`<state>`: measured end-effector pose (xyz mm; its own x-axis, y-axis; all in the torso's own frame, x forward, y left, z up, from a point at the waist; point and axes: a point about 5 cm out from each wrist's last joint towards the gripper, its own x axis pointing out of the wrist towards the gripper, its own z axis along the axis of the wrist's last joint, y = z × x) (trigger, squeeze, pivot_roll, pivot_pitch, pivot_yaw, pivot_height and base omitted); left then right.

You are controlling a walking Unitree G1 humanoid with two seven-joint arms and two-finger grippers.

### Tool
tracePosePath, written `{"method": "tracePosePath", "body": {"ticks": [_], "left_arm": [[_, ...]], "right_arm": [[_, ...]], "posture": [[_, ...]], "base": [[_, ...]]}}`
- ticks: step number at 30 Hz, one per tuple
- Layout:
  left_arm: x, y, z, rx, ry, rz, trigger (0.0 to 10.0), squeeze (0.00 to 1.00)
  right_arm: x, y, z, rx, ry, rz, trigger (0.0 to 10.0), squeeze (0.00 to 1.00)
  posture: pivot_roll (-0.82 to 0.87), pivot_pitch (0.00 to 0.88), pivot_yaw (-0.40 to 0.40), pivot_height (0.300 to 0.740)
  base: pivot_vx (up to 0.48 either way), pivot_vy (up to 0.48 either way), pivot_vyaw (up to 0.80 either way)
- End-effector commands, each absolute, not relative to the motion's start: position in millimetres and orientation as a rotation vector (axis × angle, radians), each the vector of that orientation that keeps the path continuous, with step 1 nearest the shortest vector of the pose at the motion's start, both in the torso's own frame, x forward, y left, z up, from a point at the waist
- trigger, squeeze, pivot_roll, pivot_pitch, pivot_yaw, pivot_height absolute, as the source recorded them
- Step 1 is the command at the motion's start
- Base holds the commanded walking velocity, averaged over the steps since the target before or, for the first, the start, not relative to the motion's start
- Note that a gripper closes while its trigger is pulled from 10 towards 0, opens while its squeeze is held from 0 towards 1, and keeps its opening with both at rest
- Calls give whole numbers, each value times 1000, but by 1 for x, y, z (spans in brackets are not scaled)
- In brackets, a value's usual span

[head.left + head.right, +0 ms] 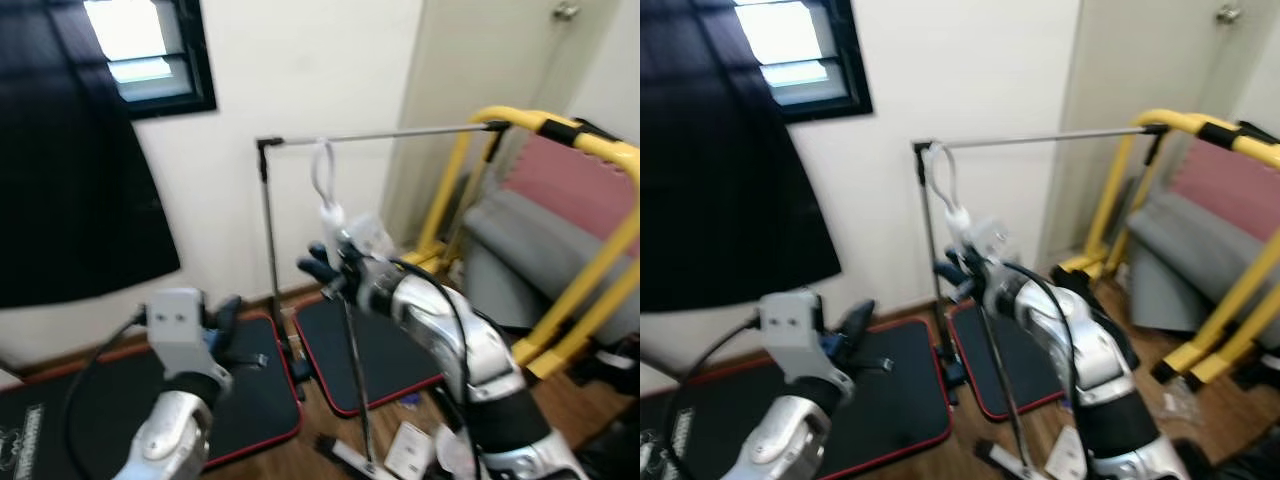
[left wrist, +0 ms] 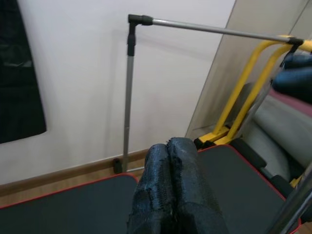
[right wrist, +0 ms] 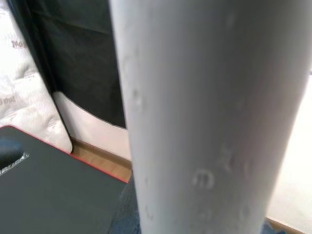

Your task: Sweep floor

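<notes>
1. The right end effector (image 1: 335,262) is raised in front of the robot and closed around the broom handle (image 1: 355,370), its black fingers wrapped about the thin grey pole near its upper end.
2. A white hanging loop (image 1: 323,180) rises from the top of the handle above the grip.
3. The handle runs down and slightly to the right from the grip to the wooden floor (image 1: 320,455), where the pale broom head (image 1: 352,458) sits at the lower edge of the head views.
4. In the right wrist view the handle (image 3: 209,117) stands as a broad grey column right in front of the camera.
5. The left end effector (image 1: 228,318) is held lower on the robot's left, above a black mat with red edging (image 1: 240,400); in the left wrist view its 2 black fingers (image 2: 170,195) are pressed together with nothing between them.
6. A 2nd black mat with red edging (image 1: 385,360) lies to the right of the 1st, with a narrow strip of floor between them.
7. A grey clothes rail (image 1: 380,135) stands by the white wall, its upright post (image 1: 270,230) coming down between the 2 mats.
8. A yellow tubular frame (image 1: 590,250) stands on the right, with grey and pink padding (image 1: 530,240) leaning inside it.
9. A dark curtain (image 1: 70,170) hangs at upper left below a bright window (image 1: 135,40).
</notes>
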<state>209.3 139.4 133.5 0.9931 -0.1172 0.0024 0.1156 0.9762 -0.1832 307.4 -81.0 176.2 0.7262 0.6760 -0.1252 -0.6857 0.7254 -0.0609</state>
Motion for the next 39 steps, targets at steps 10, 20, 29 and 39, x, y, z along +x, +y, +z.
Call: {"method": "tracePosePath", "body": {"ticks": [10,20,29,39], "left_arm": [[192,129,135,-157,41,-219,10000,0],[179,126,141,-171,57,-230,10000,0],[165,119,148,-203,68,-229,10000,0],[157,114,153,-219,76,-238,10000,0]], "right_arm": [[307,-52,196,-12,45,760,10000,0],[341,-30,219,-170,-123,532,10000,0],[357,-10,219,-131,-105,452,10000,0],[352,17,198,-132,-114,513,10000,1000]], "posture": [[-21,62,-42,740],[16,137,-46,740],[76,225,-78,740],[85,231,-87,740]], "base": [[0,0,0],[0,0,0],[0,0,0],[0,0,0]]}}
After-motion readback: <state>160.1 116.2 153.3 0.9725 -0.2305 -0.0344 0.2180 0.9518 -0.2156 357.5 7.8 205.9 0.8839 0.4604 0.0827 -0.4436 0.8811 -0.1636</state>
